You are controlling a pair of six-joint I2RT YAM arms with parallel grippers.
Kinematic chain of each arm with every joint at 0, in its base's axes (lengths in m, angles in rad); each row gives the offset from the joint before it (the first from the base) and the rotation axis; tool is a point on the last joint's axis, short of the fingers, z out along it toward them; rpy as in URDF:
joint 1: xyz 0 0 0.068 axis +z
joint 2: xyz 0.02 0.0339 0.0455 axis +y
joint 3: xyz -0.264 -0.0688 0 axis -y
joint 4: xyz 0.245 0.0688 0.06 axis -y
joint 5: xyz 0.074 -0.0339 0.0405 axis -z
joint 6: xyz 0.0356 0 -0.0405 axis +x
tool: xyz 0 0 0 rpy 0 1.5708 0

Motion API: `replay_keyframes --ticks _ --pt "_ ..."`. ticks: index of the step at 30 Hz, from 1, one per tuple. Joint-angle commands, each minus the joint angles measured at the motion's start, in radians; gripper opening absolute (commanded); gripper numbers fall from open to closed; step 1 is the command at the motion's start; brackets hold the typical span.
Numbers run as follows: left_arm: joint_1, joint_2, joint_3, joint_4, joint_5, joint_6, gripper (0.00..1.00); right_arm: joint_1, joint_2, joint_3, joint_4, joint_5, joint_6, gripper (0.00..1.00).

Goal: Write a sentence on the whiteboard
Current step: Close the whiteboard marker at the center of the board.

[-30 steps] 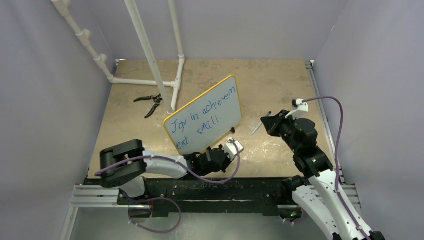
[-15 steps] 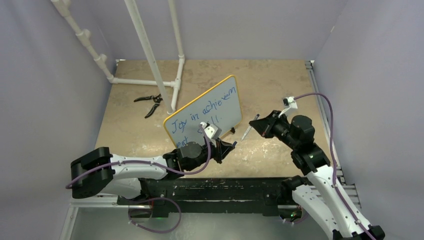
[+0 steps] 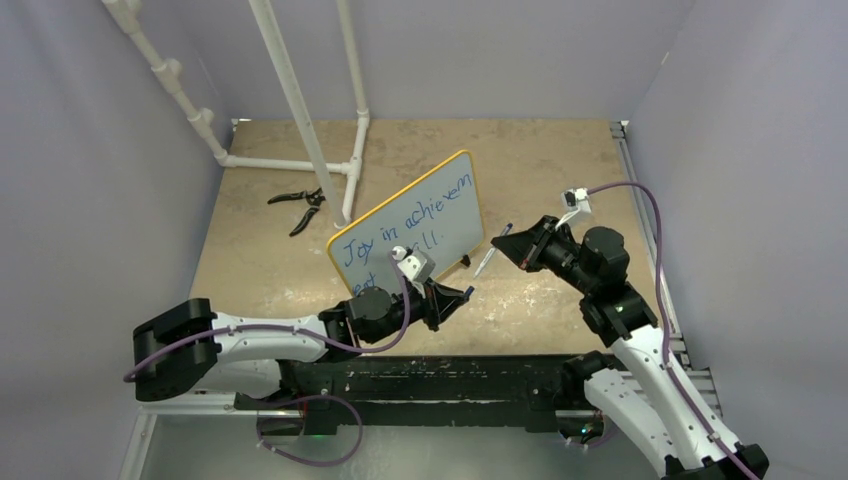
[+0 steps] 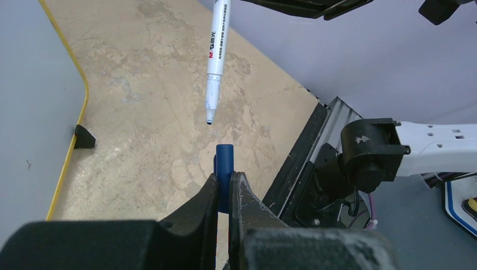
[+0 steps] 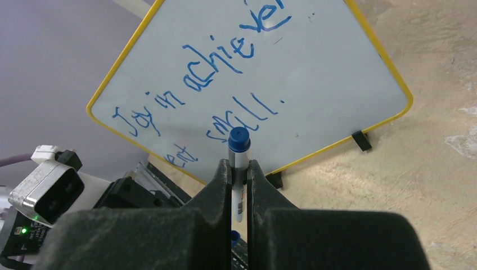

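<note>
You're looking at a tan, mottled tabletop (image 3: 560, 160) boxed in by plain lavender walls (image 3: 90, 220) on three sides. A white pipe frame (image 3: 298, 110) stands at its far left corner, against the back wall. Nearer you than the frame, a metal rail (image 3: 190, 388) edges the table, over what may be grey floor (image 3: 200, 450). The light is soft and even.

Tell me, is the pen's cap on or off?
Off. The left tool pinches the blue cap, apart from the pen's bare tip.
</note>
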Motion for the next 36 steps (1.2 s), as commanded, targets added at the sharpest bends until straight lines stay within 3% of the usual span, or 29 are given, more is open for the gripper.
replay_keyframes --ticks 1,36 --pt "0.004 -0.037 -0.015 0.057 0.003 -0.013 0.00 0.000 0.001 0.006 0.034 -0.031 0.006 0.00" --pt "0.005 -0.033 0.001 0.021 -0.020 -0.028 0.00 0.000 -0.009 0.029 -0.022 -0.039 -0.004 0.00"
